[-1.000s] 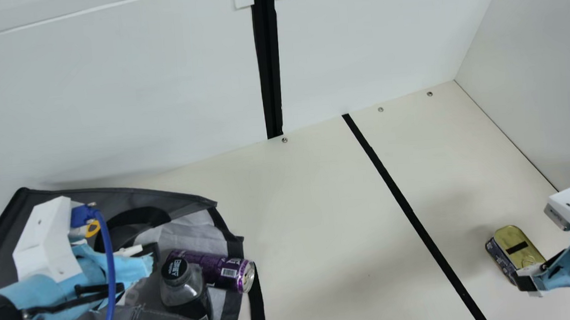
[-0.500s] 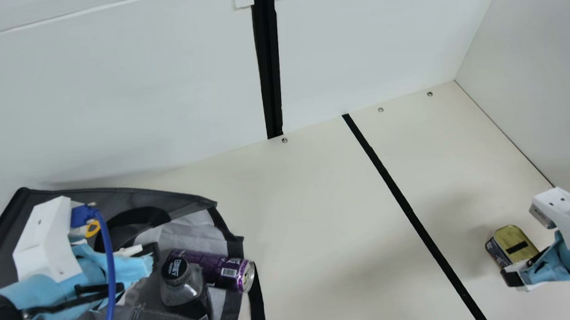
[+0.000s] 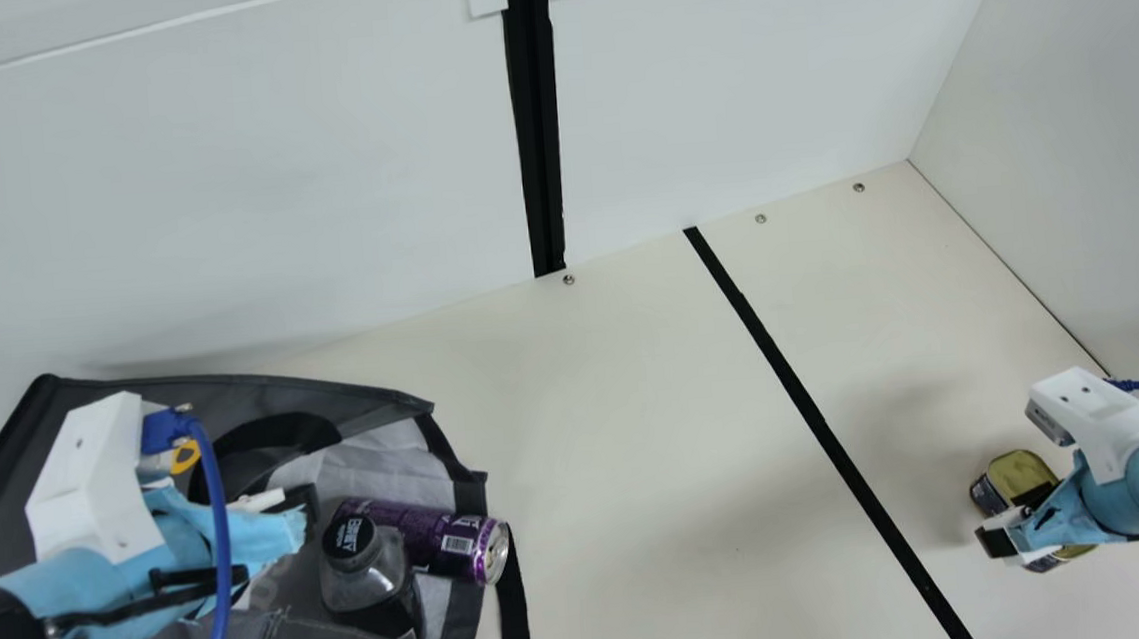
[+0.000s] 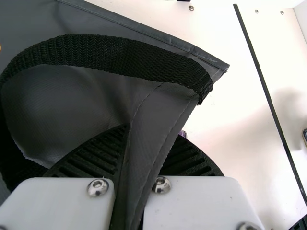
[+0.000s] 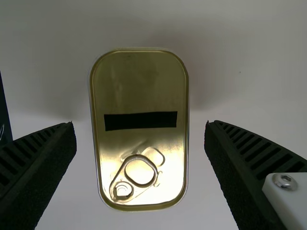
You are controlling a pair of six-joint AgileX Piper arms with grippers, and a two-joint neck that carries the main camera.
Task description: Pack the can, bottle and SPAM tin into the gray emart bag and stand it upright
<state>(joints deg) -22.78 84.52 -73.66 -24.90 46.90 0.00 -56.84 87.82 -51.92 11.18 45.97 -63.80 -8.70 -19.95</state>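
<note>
the right gripper [image 3: 1015, 520] has moved farther from the tabletop's [image 3: 628, 436] right edge, and now it is over the middle of the tin [image 3: 1021, 472].

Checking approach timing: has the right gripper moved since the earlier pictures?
Yes. In the main view, the right gripper moved left, closer to the black line, and now covers the SPAM tin's middle.
</note>
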